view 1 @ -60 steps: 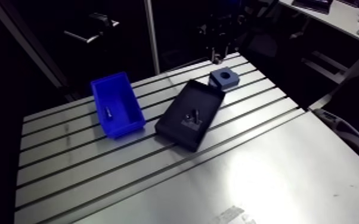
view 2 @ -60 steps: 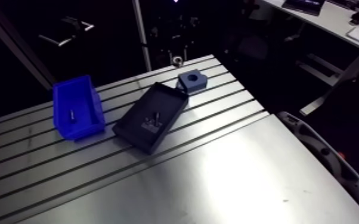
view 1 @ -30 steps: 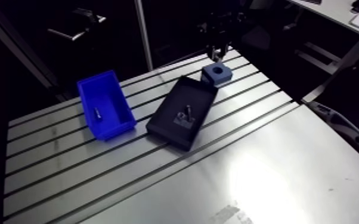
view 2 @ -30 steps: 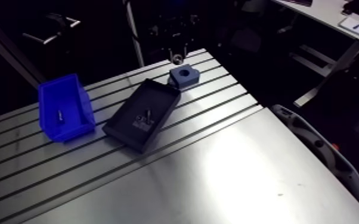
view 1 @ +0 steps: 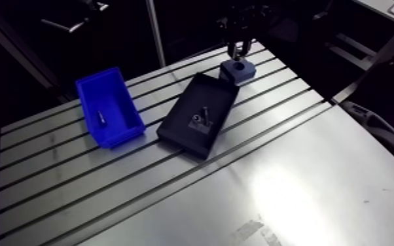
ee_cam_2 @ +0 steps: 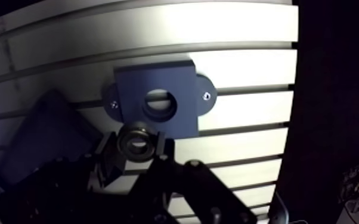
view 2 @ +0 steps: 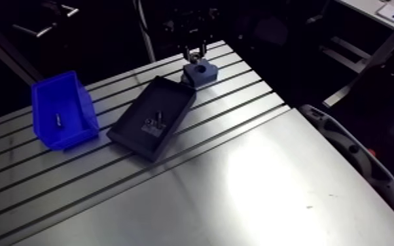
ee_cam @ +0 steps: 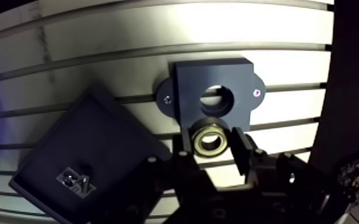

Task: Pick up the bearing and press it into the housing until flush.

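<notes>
Two-finger gripper (ee_cam: pixel 213 146) with dark, blocky fingers, clamped on a small metal ring bearing (ee_cam: pixel 212 139): brass-coloured shield, bright outer race, open centre. The bearing sits pinched between the fingertips, bore facing the wrist camera. Just ahead of the fingertips lies the dark blue-grey square housing block (ee_cam: pixel 185 89), matte, with a round bore (ee_cam: pixel 216 99) through its middle and two rounded ears, each bearing a small bright screw. The bearing is over the housing's near edge, short of the bore; whether it touches the block cannot be told. Beside the gripper, to one side of the housing, is a shallow rectangular black plastic tray (ee_cam: pixel 101 134) holding a small metal part (ee_cam: pixel 74 179), possibly a short bolt on a plate. Beyond the tray, well apart from the gripper, stands an open blue plastic bin (view 1: pixel 120 98) containing one small dark bolt (view 1: pixel 100 118). All rest on the slotted, brushed aluminium table (view 1: pixel 291 170).
</notes>
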`<act>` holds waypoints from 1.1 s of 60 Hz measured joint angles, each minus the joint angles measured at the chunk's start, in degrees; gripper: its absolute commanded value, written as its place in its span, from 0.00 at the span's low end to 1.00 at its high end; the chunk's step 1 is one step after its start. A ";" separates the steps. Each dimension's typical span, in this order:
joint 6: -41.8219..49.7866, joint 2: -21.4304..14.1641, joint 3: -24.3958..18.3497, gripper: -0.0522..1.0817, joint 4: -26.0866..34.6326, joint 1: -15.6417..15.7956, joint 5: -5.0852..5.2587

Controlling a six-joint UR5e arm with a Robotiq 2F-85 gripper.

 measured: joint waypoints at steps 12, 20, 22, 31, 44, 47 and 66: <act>0.03 0.96 -0.19 0.64 -0.70 -0.02 -0.06; 0.06 1.48 -0.27 0.64 -0.98 -0.03 -0.08; 0.08 1.59 -0.29 0.64 -1.03 -0.03 -0.09; 0.10 2.02 -0.38 0.64 -1.14 -0.02 -0.10; 0.13 2.61 -0.48 0.64 -1.32 -0.14 -0.11; 0.13 2.76 -0.51 0.64 -1.43 -0.16 -0.13; 0.12 3.47 -1.03 0.64 -1.66 -0.32 -0.17</act>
